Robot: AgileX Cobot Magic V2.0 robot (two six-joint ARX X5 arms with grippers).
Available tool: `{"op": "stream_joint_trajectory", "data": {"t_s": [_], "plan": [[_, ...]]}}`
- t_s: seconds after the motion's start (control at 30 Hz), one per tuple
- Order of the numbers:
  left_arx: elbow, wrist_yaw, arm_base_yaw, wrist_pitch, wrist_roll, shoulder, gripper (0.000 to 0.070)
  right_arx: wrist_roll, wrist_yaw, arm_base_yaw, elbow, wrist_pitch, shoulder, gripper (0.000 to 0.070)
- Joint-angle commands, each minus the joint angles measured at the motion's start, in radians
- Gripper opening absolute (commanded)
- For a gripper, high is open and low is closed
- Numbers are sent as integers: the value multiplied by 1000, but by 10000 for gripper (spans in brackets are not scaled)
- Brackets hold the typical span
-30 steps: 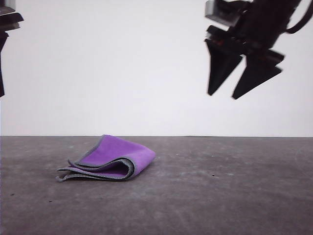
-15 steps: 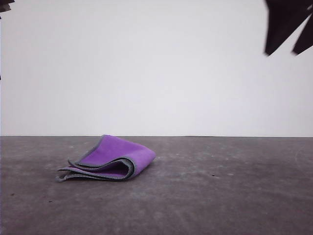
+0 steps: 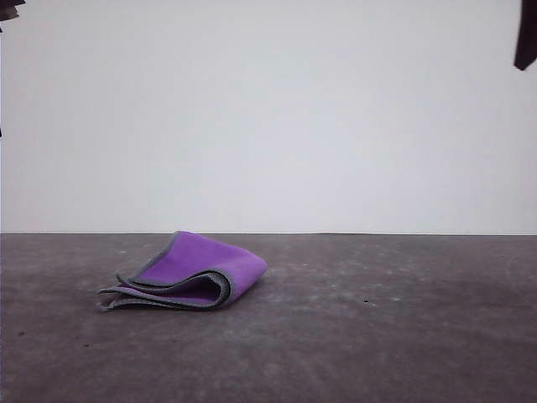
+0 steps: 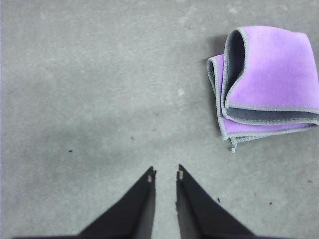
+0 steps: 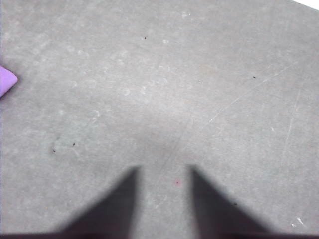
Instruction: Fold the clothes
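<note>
1. Left pincer (image 4: pixel 165 174) is showing at the bottom centre of the left wrist frame, its two dark fingers nearly together with only a thin slit between the tips, grasping nothing; right pincer (image 5: pixel 162 172) is sitting at the bottom centre of the right wrist frame, fingers spread and released, nothing between them.

2. Clothes (image 3: pixel 189 273), a small purple cloth with grey edging, are lying folded in layers on the grey bench (image 3: pixel 377 336), left of centre and in the lower half of the front frame; in the left wrist frame the cloth (image 4: pixel 266 82) is filling the upper right, well apart from the fingertips; in the right wrist frame a purple corner (image 5: pixel 7 82) is peeking in at the left edge.

3. Judging by the layers, the fold is looking essentially done; the top flap is curling open at its loop rather than lying flat, so the stack is likely springing apart somewhat if left alone.

4. Risk: a pincer coming down again could be catching only the upper layer and peeling the fold open; a sideways brush could be dragging the whole bundle, since soft cloth is sliding easily on this smooth surface.

5. Room: bare bench is stretching wide to the right and in front of the cloth; the far bench edge is running just behind the cloth, so any push toward the upper frame is leaving the least margin.
</note>
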Motion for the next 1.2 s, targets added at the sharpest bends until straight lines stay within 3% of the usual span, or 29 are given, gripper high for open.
{"op": "stream_joint_trajectory", "data": {"t_s": [0.0,0.17,0.4,0.63,1.17], "plan": [[10,1,0,4,7,4,0,11,5,3,6,0,6,0],[10,1,0,14,8,1,0,11,26,3,-29,46,-6,0],[7,1,0,89,7,-60,0,41,40,3,-228,289,-106,0],[6,9,0,90,8,-105,0,74,38,5,-410,520,-190,0],[6,-17,0,104,7,-107,0,74,44,5,-419,538,-190,0]]}}
